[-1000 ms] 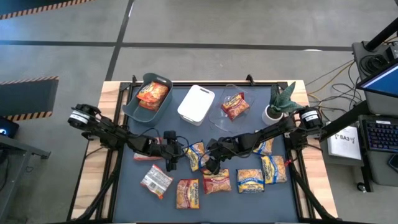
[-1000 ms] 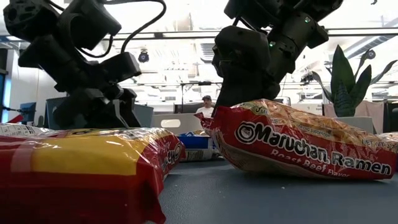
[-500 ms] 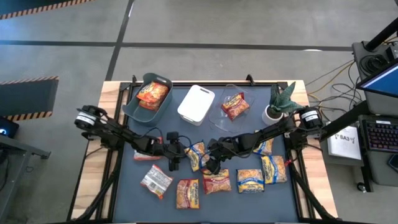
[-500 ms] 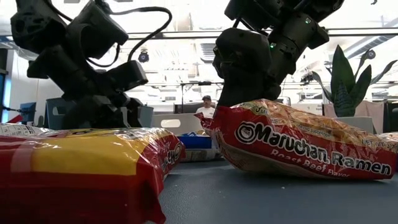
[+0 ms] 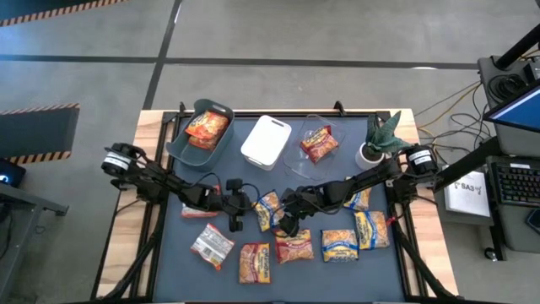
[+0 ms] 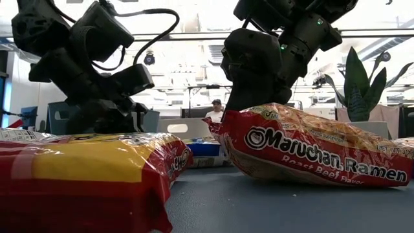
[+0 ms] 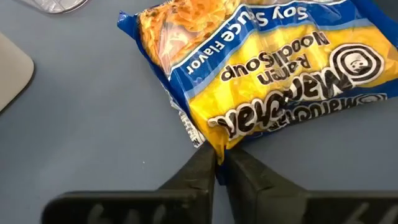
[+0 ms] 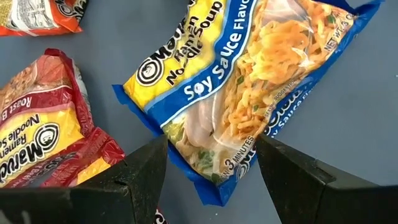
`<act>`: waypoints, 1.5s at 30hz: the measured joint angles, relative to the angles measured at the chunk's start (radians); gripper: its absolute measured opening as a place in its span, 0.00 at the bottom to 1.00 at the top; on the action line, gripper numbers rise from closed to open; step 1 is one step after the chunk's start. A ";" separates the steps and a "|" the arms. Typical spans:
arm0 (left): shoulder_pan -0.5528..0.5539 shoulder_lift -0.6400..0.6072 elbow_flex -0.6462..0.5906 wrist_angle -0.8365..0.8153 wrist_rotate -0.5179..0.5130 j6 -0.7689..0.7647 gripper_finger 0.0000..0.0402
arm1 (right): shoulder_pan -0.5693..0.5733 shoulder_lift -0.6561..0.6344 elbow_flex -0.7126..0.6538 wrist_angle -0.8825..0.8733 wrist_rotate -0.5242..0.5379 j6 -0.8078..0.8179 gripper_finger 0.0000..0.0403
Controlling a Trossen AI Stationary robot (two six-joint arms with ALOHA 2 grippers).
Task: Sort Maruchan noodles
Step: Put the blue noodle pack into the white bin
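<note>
A blue-and-yellow soy-sauce noodle packet (image 5: 268,209) lies flat on the dark mat (image 5: 245,181) between my two grippers. My left gripper (image 7: 217,163) is at the packet's (image 7: 280,74) left side, shut on its corner. My right gripper (image 8: 211,140) is open. Its fingers stand on either side of the opposite corner of the packet (image 8: 249,62) without touching it. In the high view, my right gripper (image 5: 285,225) is just right of the packet and my left gripper (image 5: 239,209) just left of it. My left gripper pinches one corner of the packet (image 7: 213,145), beside its crimped end, between its two fingers. The fingers come slanting down from the table's left side. The packet lies flat on the mat.
At the back stand a grey-green bin (image 5: 179,145) and a clear bin (image 5: 297,154), each holding a packet, with a white bin (image 5: 267,141) between them and a potted plant (image 5: 380,139) at the right. Several more packets lie near the front edge, among them red ones (image 6: 310,152). A person (image 6: 215,111) sits beyond the table.
My left arm has moved a little toward the table's right edge, up to the blue-and-yellow packet. My right arm and the packets have stayed where they were.
</note>
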 joint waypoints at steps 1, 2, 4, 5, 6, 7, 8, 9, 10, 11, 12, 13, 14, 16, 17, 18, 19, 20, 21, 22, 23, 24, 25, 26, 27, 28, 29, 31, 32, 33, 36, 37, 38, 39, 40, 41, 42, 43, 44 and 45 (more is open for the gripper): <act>0.000 -0.002 0.000 0.000 0.000 -0.002 0.02 | 0.000 0.000 0.000 0.000 0.000 -0.001 0.58; 0.000 -0.004 0.000 -0.001 -0.001 -0.003 0.02 | 0.000 0.000 0.000 0.000 0.000 -0.001 0.58; 0.000 -0.009 0.000 -0.002 -0.001 -0.002 0.02 | 0.000 0.000 0.000 0.000 0.000 -0.008 0.58; 0.000 -0.013 0.000 -0.004 -0.001 -0.002 0.02 | 0.000 -0.001 0.000 0.000 0.000 -0.010 0.58; 0.000 -0.021 0.000 -0.006 -0.001 -0.002 0.01 | 0.000 -0.006 0.000 -0.001 0.001 -0.013 0.58; 0.000 -0.029 0.000 -0.007 -0.001 -0.002 0.01 | 0.000 -0.012 -0.001 -0.003 0.002 -0.017 0.58; 0.000 -0.043 0.000 -0.012 -0.001 -0.001 0.01 | 0.000 -0.021 -0.001 -0.006 0.007 -0.023 0.58; 0.000 -0.058 0.000 -0.022 -0.002 0.005 0.01 | 0.000 -0.031 -0.001 -0.009 0.021 -0.033 0.58; 0.000 -0.073 0.000 -0.033 -0.003 0.009 0.00 | 0.001 -0.045 -0.001 -0.014 0.033 -0.043 0.58; 0.000 -0.087 0.000 -0.046 -0.004 0.014 0.00 | 0.004 -0.061 -0.002 -0.022 0.045 -0.057 0.58; 0.000 -0.101 0.000 -0.061 -0.005 0.019 0.00 | 0.005 -0.075 -0.002 -0.021 0.054 -0.066 0.58; 0.000 -0.116 0.000 -0.079 -0.010 0.024 0.00 | 0.005 -0.093 -0.002 -0.019 0.058 -0.080 0.58; 0.000 -0.132 0.000 -0.094 -0.022 0.030 0.00 | 0.006 -0.111 -0.003 -0.022 0.064 -0.093 0.58; 0.000 -0.162 0.000 -0.116 -0.035 0.042 0.00 | 0.011 -0.148 -0.003 -0.022 0.086 -0.125 0.58; -0.002 -0.177 0.000 -0.130 -0.040 0.048 0.00 | 0.014 -0.165 -0.004 -0.022 0.104 -0.145 0.58; -0.002 -0.192 -0.001 -0.131 -0.042 0.052 0.00 | 0.015 -0.183 -0.004 -0.023 0.120 -0.167 0.58; -0.002 -0.209 -0.001 -0.131 -0.042 0.058 0.00 | 0.018 -0.201 -0.006 -0.027 0.138 -0.184 0.58; -0.002 -0.227 -0.001 -0.133 -0.043 0.064 0.00 | 0.020 -0.216 -0.007 -0.033 0.160 -0.200 0.58; -0.002 -0.245 -0.001 -0.136 -0.044 0.068 0.00 | 0.023 -0.229 -0.007 -0.030 0.184 -0.220 0.58; -0.002 -0.262 -0.001 -0.139 -0.046 0.072 0.00 | 0.025 -0.246 -0.009 -0.031 0.204 -0.235 0.58; -0.002 -0.279 -0.001 -0.140 -0.046 0.075 0.00 | 0.028 -0.261 -0.014 -0.035 0.226 -0.251 0.58; -0.002 -0.297 -0.001 -0.143 -0.046 0.078 0.00 | 0.030 -0.275 -0.015 -0.036 0.248 -0.270 0.58; -0.002 -0.318 -0.001 -0.146 -0.046 0.081 0.00 | 0.033 -0.290 -0.019 -0.032 0.269 -0.284 0.58; -0.002 -0.335 -0.001 -0.144 -0.047 0.081 0.00 | 0.035 -0.302 -0.024 -0.031 0.293 -0.300 0.58; -0.002 -0.354 -0.001 -0.142 -0.047 0.082 0.00 | 0.038 -0.315 -0.028 -0.032 0.313 -0.315 0.58; -0.002 -0.374 0.000 -0.144 -0.047 0.084 0.00 | 0.040 -0.325 -0.035 -0.030 0.331 -0.328 0.58; -0.002 -0.391 0.000 -0.143 -0.047 0.084 0.00 | 0.040 -0.334 -0.041 -0.024 0.346 -0.346 0.58; -0.002 -0.424 0.000 -0.138 -0.048 0.086 0.00 | 0.040 -0.356 -0.064 -0.007 0.368 -0.373 0.58; -0.003 -0.440 0.000 -0.138 -0.048 0.087 0.00 | 0.040 -0.363 -0.078 0.018 0.378 -0.378 0.58; -0.003 -0.454 0.000 -0.137 -0.048 0.088 0.00 | 0.040 -0.371 -0.092 0.051 0.384 -0.387 0.58; -0.003 -0.489 0.000 -0.138 -0.049 0.088 0.00 | 0.040 -0.388 -0.143 0.134 0.394 -0.425 0.58; -0.003 -0.500 0.000 -0.138 -0.049 0.088 0.00 | 0.040 -0.392 -0.163 0.175 0.393 -0.432 0.58; -0.003 -0.509 0.000 -0.133 -0.050 0.088 0.00 | 0.040 -0.398 -0.184 0.207 0.392 -0.441 0.58; -0.003 -0.517 0.000 -0.130 -0.050 0.088 0.00 | 0.040 -0.403 -0.206 0.243 0.392 -0.448 0.58; -0.003 -0.526 0.000 -0.131 -0.050 0.091 0.00 | 0.040 -0.406 -0.226 0.282 0.391 -0.453 0.58; -0.003 -0.532 0.000 -0.130 -0.050 0.092 0.00 | 0.040 -0.412 -0.244 0.308 0.390 -0.454 0.58; -0.003 -0.537 0.000 -0.126 -0.051 0.093 0.00 | 0.040 -0.418 -0.262 0.323 0.390 -0.456 0.58; -0.003 -0.545 0.000 -0.125 -0.051 0.097 0.00 | 0.040 -0.422 -0.275 0.341 0.390 -0.458 0.58; -0.003 -0.550 0.000 -0.125 -0.052 0.101 0.00 | 0.040 -0.425 -0.287 0.365 0.389 -0.458 0.58; -0.003 -0.552 0.000 -0.120 -0.054 0.103 0.00 | 0.040 -0.431 -0.301 0.384 0.388 -0.459 0.58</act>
